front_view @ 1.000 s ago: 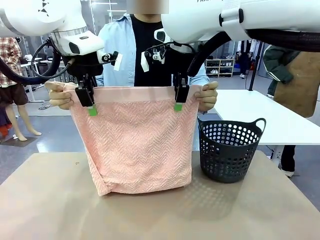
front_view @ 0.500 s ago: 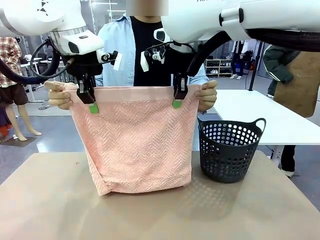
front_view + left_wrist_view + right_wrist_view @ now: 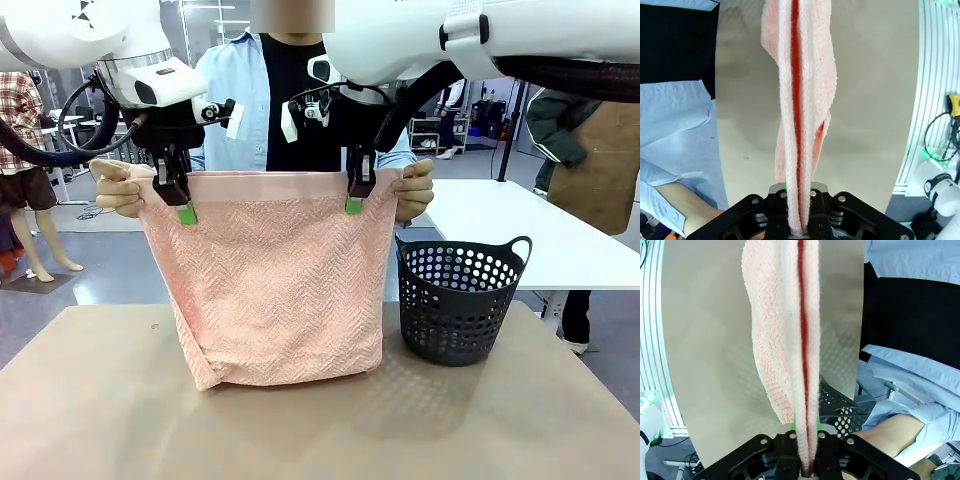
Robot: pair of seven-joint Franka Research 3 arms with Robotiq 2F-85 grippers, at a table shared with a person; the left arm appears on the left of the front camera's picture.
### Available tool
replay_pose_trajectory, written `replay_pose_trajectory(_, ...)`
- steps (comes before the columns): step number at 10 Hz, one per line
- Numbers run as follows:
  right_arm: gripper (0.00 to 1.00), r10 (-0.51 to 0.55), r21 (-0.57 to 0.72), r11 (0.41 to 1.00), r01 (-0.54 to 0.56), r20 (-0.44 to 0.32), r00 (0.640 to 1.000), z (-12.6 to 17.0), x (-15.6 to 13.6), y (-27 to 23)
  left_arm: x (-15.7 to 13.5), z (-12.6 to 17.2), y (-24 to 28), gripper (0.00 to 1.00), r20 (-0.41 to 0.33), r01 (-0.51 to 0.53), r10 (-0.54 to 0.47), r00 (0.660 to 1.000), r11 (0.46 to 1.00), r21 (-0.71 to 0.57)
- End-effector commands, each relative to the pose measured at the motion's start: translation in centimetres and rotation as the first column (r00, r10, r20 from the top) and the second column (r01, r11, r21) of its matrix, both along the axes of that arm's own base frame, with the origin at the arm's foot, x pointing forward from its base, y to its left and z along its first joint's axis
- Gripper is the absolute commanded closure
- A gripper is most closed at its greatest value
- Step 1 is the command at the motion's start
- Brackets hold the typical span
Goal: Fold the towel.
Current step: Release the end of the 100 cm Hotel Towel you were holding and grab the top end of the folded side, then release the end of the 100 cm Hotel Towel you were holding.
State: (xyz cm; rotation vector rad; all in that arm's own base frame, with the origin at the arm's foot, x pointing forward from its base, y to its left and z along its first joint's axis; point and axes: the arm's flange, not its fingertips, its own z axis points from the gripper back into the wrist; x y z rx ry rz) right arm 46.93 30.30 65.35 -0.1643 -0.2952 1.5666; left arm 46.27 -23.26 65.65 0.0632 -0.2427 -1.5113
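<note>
The salmon-pink towel (image 3: 270, 290) hangs doubled over, its bottom fold resting on the table (image 3: 300, 430). A smooth band runs along its top edge. My left gripper (image 3: 175, 200) is shut on the top edge near the left corner, and my right gripper (image 3: 358, 195) is shut on it near the right corner. The person's hands (image 3: 120, 188) (image 3: 415, 190) pinch both top corners just outside my fingers. In the left wrist view the towel (image 3: 799, 125) drops away edge-on from between the fingers. The right wrist view shows the towel (image 3: 800, 355) the same way.
A dark perforated basket (image 3: 462, 300) with handles stands on the table right of the towel, close to its right edge. The person stands behind the towel at the far side. A white table (image 3: 530, 230) lies beyond on the right.
Both grippers rose slightly along the towel's top edge and closed on it. The person's hands and the towel stayed put.
</note>
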Motion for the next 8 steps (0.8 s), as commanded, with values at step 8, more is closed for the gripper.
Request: replay_pose_trajectory(8, 1.0, 0.002, 0.002, 1.0, -0.002, 0.006, 1.0, 0.08, 0.07, 0.09, 0.14, -0.13, 0.1, 1.0, -0.001, -0.011, 0.011, 1.0, 1.0, 0.003)
